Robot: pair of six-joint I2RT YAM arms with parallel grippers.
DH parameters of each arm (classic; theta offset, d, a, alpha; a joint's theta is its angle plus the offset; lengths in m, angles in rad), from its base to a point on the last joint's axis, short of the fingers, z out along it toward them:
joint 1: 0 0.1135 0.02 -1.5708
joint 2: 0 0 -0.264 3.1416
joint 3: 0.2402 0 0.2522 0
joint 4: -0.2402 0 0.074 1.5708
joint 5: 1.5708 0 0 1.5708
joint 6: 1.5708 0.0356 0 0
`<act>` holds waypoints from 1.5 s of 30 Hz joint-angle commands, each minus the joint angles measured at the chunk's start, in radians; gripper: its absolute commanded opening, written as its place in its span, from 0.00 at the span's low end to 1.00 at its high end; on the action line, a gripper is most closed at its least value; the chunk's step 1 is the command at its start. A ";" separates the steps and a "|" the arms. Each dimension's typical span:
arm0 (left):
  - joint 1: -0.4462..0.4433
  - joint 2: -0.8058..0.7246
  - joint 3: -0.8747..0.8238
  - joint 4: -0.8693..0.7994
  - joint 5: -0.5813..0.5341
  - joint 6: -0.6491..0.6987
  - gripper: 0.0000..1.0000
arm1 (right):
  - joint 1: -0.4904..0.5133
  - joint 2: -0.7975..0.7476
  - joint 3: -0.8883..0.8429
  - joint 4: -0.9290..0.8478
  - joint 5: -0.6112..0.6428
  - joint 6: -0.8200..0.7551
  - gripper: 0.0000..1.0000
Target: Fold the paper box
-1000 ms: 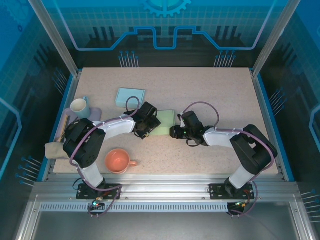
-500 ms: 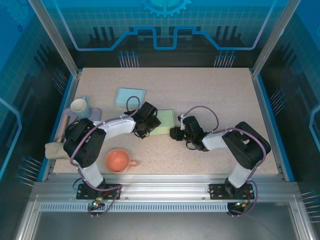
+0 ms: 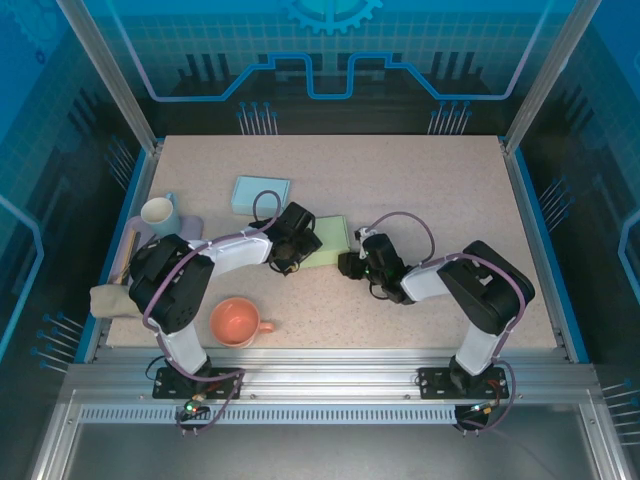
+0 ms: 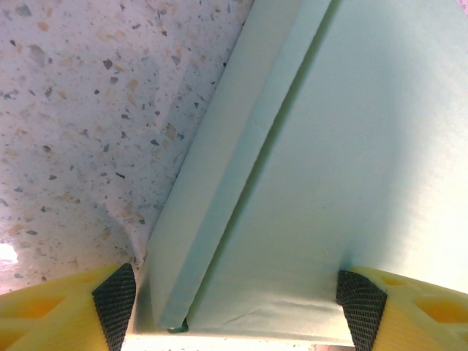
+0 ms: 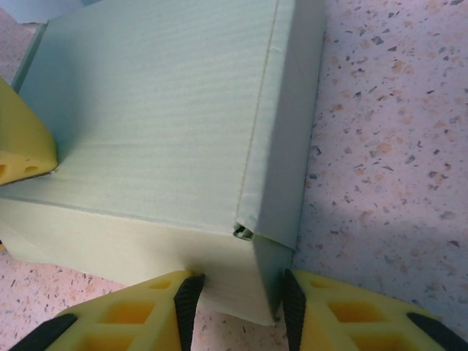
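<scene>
While the two arms are crowding over it in the overhead view, the pale green paper box (image 3: 332, 240) is showing only a strip of its top, near the middle of the speckled, stone-like tabletop (image 3: 430, 180). At the left edge a tan lump (image 3: 105, 300) is lying too blurred to name. A pale mug (image 3: 158, 212) is standing behind it, and a glossy orange cup (image 3: 235, 320) is sitting nearer the arm bases. A flat light-blue tray (image 3: 261, 194) is lying just behind the box.

In its own camera the left hand (image 4: 238, 303) is part open over one end of the box. One of its cross-hatched black pads (image 4: 117, 296) is just outside the box's side, the other is on its top, and the frame is cutting off the rest of the smooth, matte card. The right hand (image 5: 238, 300) is straddling the box's near corner, where a folded flap (image 5: 274, 183) is gaping slightly. Whether its yellow fingers are pinching that corner I cannot tell. The card here is showing fine ribbing.
</scene>
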 commanded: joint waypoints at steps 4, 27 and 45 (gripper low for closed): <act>0.006 0.068 -0.031 -0.136 -0.015 0.025 0.77 | -0.029 -0.001 0.018 -0.094 -0.025 0.104 0.39; 0.004 0.092 -0.026 -0.117 0.004 0.018 0.77 | -0.084 0.016 0.071 -0.144 -0.193 0.470 0.12; -0.111 0.020 0.099 -0.198 0.068 0.112 0.82 | -0.187 0.121 0.141 -0.151 -0.320 0.486 0.12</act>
